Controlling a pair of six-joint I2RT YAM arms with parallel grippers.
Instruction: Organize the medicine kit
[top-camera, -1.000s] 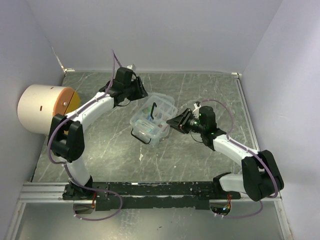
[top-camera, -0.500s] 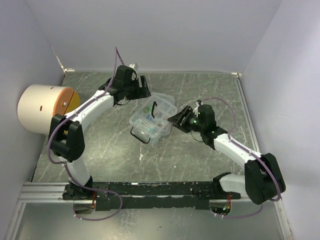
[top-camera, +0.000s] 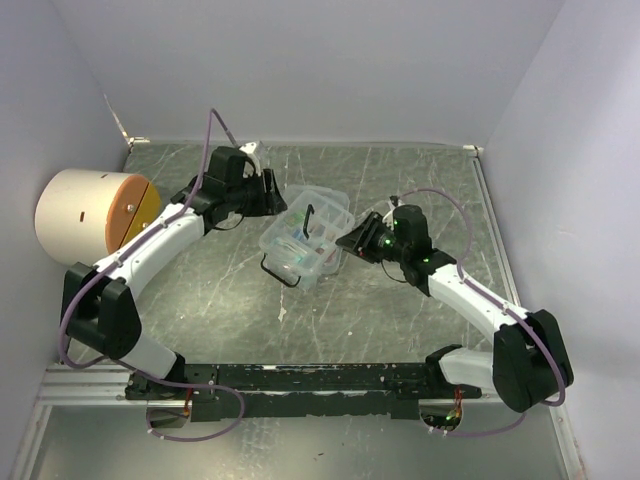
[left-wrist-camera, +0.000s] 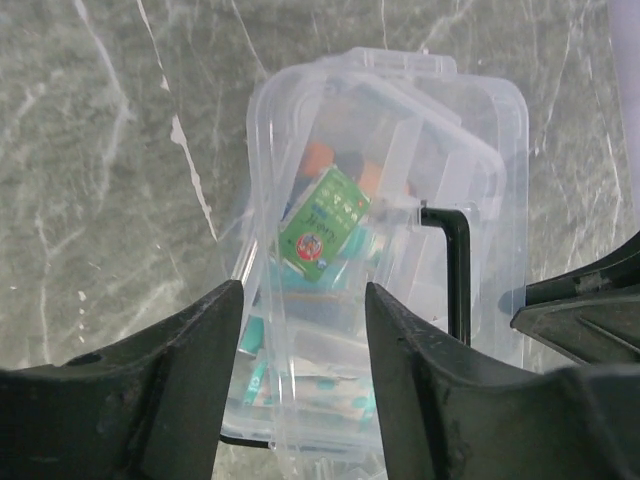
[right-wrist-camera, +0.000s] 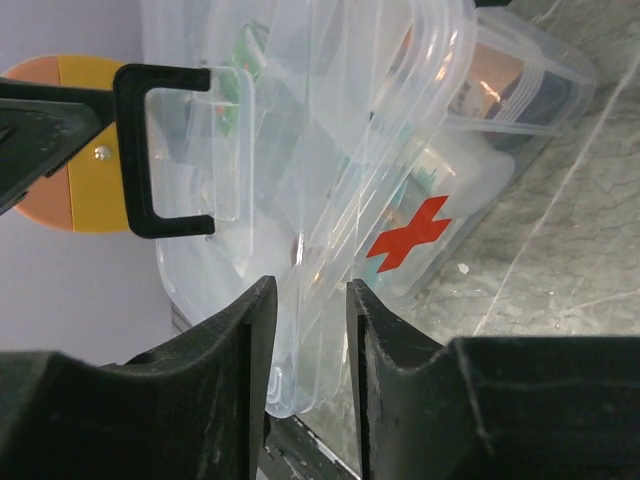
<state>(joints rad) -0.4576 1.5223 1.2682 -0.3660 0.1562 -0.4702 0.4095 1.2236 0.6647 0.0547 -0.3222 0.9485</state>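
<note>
Medicine kit (top-camera: 305, 238), a small clear plastic rectangular case with a black handle and red cross, sits at the middle of the grey marbled table (top-camera: 420, 180). Right gripper (right-wrist-camera: 308, 290) pinches its clear rim. Farther back, left gripper (left-wrist-camera: 303, 295) is spread apart over its other end.

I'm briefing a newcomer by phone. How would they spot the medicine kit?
Look at the middle of the marbled table. The medicine kit is the small clear case there with a black handle and red cross, unlike the big white-and-orange cylinder.
</note>
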